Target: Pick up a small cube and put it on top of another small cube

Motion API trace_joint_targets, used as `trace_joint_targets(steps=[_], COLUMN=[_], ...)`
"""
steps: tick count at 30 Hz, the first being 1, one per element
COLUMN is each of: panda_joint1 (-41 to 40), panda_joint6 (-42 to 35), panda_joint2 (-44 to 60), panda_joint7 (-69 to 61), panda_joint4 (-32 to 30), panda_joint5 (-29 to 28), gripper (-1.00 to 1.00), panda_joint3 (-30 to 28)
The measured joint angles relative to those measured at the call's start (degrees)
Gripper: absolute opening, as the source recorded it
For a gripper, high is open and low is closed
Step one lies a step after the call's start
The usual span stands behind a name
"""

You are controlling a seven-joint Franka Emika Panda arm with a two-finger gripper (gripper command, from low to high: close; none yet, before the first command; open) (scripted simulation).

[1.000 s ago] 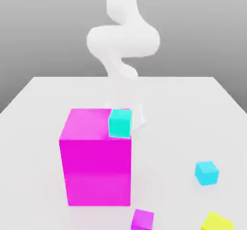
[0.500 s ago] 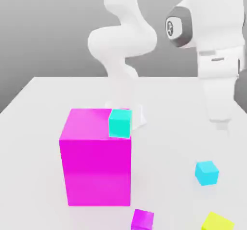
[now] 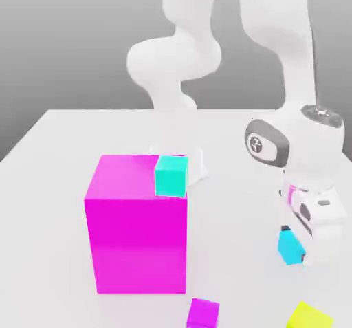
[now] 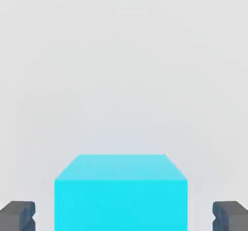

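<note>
Hand view looks straight at the small matte sky-blue cube (image 4: 121, 191), which sits centred between two dark grey fingers (image 4: 17, 215) standing apart, one on each side, with bare pale tabletop (image 4: 121, 55) showing in the gap between each pad and the cube's face; nothing is clamped yet. That centring reads as deliberate: the cube is framed so that a straight closing would press on two opposite flat faces, which should keep a plain block like this from twisting. In the exterior view the same cube (image 3: 291, 247) rests on the white tabletop (image 3: 55, 141) toward the exterior view's right, partly covered by the white hand of the arm, whose gripper (image 3: 302, 254) is down at the cube's level. The arm itself drops steeply from above, its forearm near vertical and the wrist with its round grey joint cap just over the cube, so the hand points down at the tabletop. The likely target, a small greener teal cube (image 3: 171, 175), sits at the upper corner of the big magenta block (image 3: 137, 227), well apart from the gripper toward the exterior view's left; whether it rests on top or just behind the block I cannot tell. A small magenta cube (image 3: 203, 313) and a small yellow cube (image 3: 309, 317) lie nearer the camera, and look clear of the grasp
</note>
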Motion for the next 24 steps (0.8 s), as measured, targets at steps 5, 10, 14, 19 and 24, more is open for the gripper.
trace_joint_targets(steps=[5, 10, 14, 19, 24], panda_joint1=[-0.04, -0.78, -5.53, -10.95, -17.83], panda_joint6=[-0.88, -8.73, -18.15, -30.59, -42.95], panda_joint2=[-1.02, -10.68, -18.20, -27.47, -36.78], panda_joint7=[0.03, -1.40, 0.19, 6.23, 14.00], panda_joint4=[-0.20, -2.01, -0.19, 2.94, 6.08], panda_joint5=[-0.08, 1.95, 5.38, 5.41, 3.01], gripper=[-1.00, -1.00, -1.00, -1.00, -1.00], panda_joint3=[0.04, 1.15, -0.92, -3.85, -6.99])
